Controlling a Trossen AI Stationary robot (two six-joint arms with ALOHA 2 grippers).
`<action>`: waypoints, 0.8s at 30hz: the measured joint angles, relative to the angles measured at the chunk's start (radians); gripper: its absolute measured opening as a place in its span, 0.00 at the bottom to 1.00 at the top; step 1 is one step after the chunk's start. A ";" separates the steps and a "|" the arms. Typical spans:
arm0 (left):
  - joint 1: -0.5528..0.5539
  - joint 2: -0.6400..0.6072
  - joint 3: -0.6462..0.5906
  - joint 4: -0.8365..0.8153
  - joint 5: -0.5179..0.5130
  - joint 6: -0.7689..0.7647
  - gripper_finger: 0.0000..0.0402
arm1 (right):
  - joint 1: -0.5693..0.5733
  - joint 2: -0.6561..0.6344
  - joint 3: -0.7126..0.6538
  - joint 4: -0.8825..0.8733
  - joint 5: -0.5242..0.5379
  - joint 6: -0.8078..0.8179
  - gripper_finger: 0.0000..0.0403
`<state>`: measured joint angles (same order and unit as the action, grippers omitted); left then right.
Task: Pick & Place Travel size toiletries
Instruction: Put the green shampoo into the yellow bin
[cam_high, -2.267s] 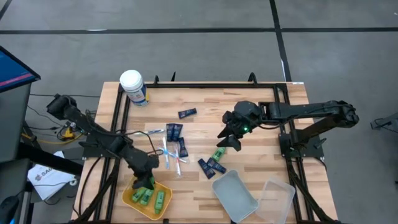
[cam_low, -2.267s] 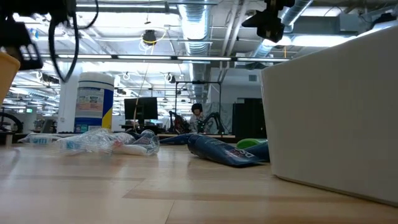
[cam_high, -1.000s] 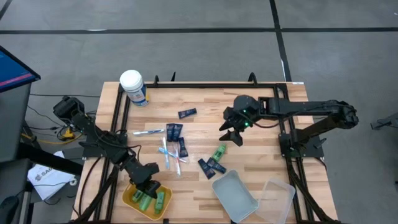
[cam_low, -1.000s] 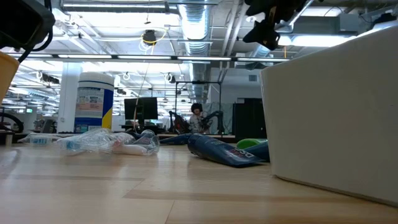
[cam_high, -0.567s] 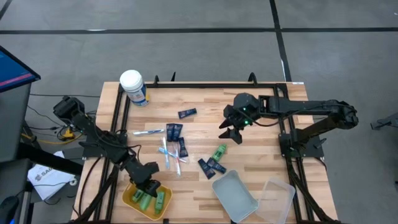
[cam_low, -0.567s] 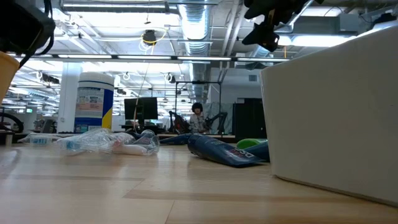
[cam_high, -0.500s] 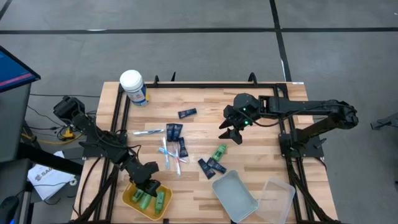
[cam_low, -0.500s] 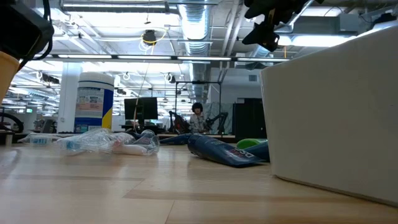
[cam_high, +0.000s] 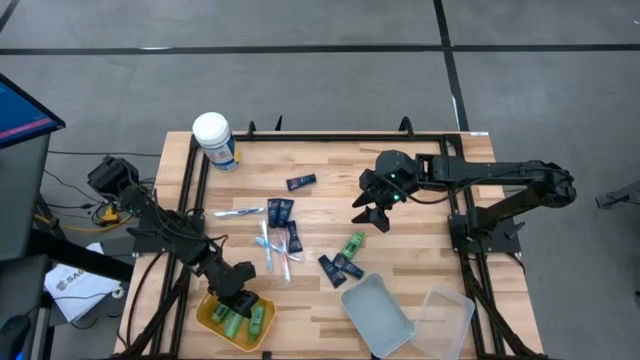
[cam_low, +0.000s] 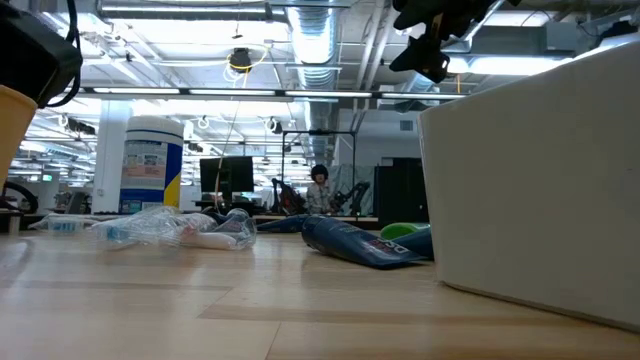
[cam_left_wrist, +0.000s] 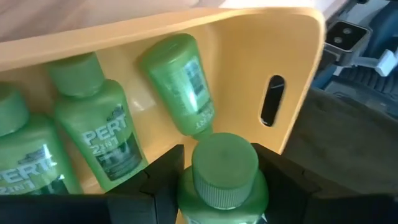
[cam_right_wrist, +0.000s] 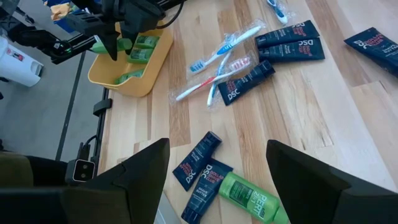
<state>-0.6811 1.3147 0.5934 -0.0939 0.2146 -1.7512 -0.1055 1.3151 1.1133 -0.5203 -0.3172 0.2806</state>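
glossy green bottle (cam_left_wrist: 221, 177) with ribbed cap held by left jaws over smooth yellow tray (cam_left_wrist: 249, 74), right jaws spread wide

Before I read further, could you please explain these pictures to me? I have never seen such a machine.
These are two dark robot arms at a wooden table. One picture looks down from above, one looks level across the table, and two come from cameras on the wrists.

The left gripper is over a yellow tray and holds a green bottle between its fingers; more green bottles lie in the tray.

The right gripper hangs open and empty above the table. Below it lie another green bottle, dark navy tubes and toothbrushes. A white-lidded canister and a clear box also stand there.
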 joint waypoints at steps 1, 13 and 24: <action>0.000 -0.001 0.000 0.007 0.000 0.000 0.43 | 0.000 0.000 0.000 0.000 0.000 0.000 0.65; 0.000 -0.001 0.000 0.045 0.000 0.025 0.43 | 0.000 0.000 0.000 0.001 0.000 -0.001 0.65; 0.000 -0.001 0.000 0.053 0.000 0.026 0.56 | -0.001 0.000 0.000 0.001 0.000 -0.017 0.65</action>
<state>-0.6811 1.3132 0.5934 -0.0407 0.2146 -1.7252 -0.1062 1.3151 1.1133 -0.5198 -0.3170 0.2635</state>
